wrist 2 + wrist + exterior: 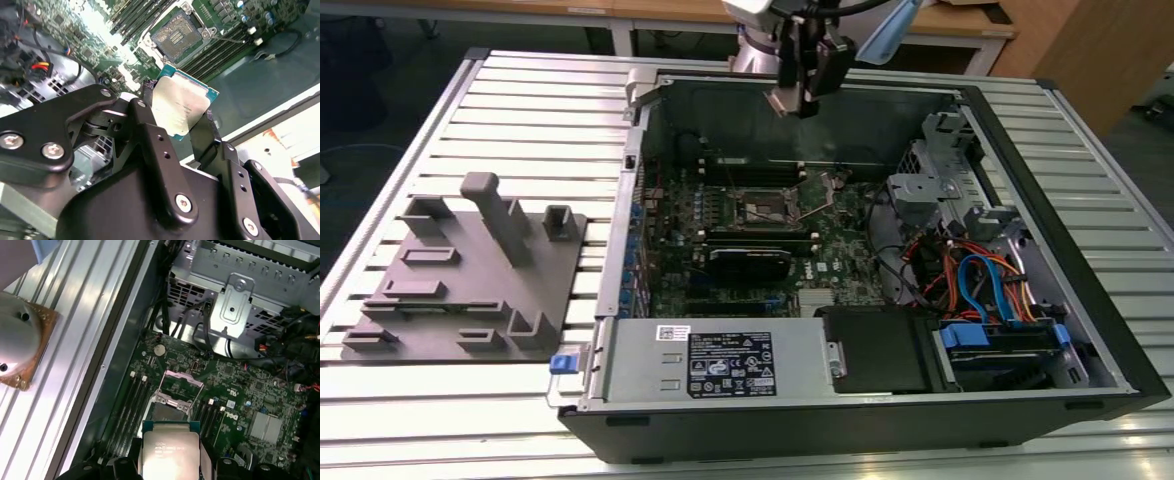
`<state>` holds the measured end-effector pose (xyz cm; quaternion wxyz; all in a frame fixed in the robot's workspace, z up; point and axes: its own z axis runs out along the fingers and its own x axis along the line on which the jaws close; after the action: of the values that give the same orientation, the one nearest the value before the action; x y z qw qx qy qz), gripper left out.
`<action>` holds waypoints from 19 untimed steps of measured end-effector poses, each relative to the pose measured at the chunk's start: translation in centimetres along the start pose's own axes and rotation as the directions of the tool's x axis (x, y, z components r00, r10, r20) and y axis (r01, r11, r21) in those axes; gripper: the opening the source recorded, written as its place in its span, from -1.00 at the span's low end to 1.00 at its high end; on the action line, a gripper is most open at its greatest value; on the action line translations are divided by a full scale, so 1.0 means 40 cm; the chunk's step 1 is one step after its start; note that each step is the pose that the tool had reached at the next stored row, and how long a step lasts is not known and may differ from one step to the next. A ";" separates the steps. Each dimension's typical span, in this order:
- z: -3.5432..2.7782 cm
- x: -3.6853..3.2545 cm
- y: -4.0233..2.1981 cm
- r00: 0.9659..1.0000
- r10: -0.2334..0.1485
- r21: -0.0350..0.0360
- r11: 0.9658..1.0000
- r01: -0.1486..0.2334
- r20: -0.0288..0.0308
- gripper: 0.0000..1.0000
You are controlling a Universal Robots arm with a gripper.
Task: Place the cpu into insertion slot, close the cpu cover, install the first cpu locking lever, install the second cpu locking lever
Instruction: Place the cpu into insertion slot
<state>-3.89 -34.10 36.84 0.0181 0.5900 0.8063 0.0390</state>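
Near the table's (534,110) edge at the exterior view's left lies a grey fixture block (460,275), and to its right in that view stands an open computer case (854,425) with a green motherboard (841,215) inside. The slot (767,207) sits bare in the middle of the board, its cover (179,382) tipped up open beside it. Above the case's far wall hangs the gripper (801,95), clenched on the cpu (181,106), held in the air well apart from the slot

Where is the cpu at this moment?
The cpu is clamped in the gripper, held in the air above the open computer case; in the second wrist view it hangs apart from the empty insertion slot on the green motherboard.
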 end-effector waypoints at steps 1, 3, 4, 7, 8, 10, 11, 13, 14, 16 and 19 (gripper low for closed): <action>0.002 0.000 0.000 1.000 0.018 0.000 1.000 -0.018 0.002 0.07; 0.005 0.000 0.000 0.999 0.052 -0.001 0.999 -0.052 0.004 0.07; 0.006 0.000 -0.001 0.998 0.067 -0.001 0.998 -0.067 0.006 0.07; 0.009 0.000 -0.001 0.996 0.088 -0.001 0.996 -0.088 0.007 0.07; 0.009 0.000 -0.001 0.996 0.088 -0.001 0.996 -0.088 0.007 0.07; 0.009 0.000 -0.001 0.996 0.089 -0.001 0.996 -0.089 0.007 0.07; 0.009 0.000 -0.001 0.996 0.089 -0.001 0.996 -0.089 0.007 0.07; 0.009 0.000 -0.001 0.996 0.089 -0.001 0.996 -0.089 0.007 0.07; 0.009 0.000 -0.001 0.996 0.089 -0.001 0.996 -0.089 0.007 0.07; 0.009 0.000 -0.001 0.996 0.089 -0.001 0.996 -0.089 0.007 0.07; 0.009 0.000 -0.001 0.996 0.089 -0.001 0.996 -0.089 0.007 0.07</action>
<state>-3.89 -34.10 36.48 0.0195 0.6256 0.7790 0.0379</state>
